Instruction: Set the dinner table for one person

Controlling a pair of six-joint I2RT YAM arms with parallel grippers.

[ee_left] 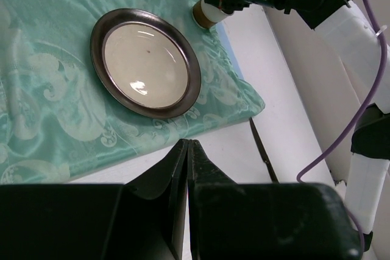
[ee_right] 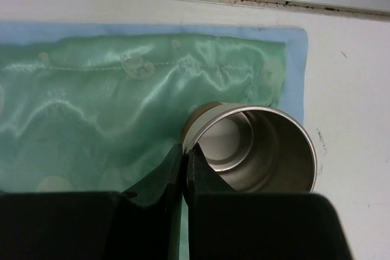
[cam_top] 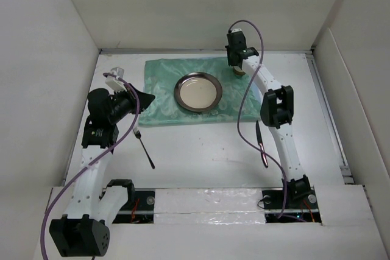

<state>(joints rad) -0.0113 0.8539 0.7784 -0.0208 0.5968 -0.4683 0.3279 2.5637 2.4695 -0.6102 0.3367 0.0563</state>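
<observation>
We find the left arm folded at the table's left side, its tool [cam_top: 145, 98] clenched on nothing and pointing toward the plate [cam_top: 197, 91]. The right arm reaches to the far edge, and its tool [ee_right: 186, 150] grasps the wall of the cup [ee_right: 262, 144] at the far right corner of the cloth [cam_top: 161, 86]. The white table [cam_top: 207, 156] underlies everything. We count one cloth, one plate on it, one cup, one fork [cam_top: 144, 146] and one knife [cam_top: 261, 144], the last two lying on bare table.
</observation>
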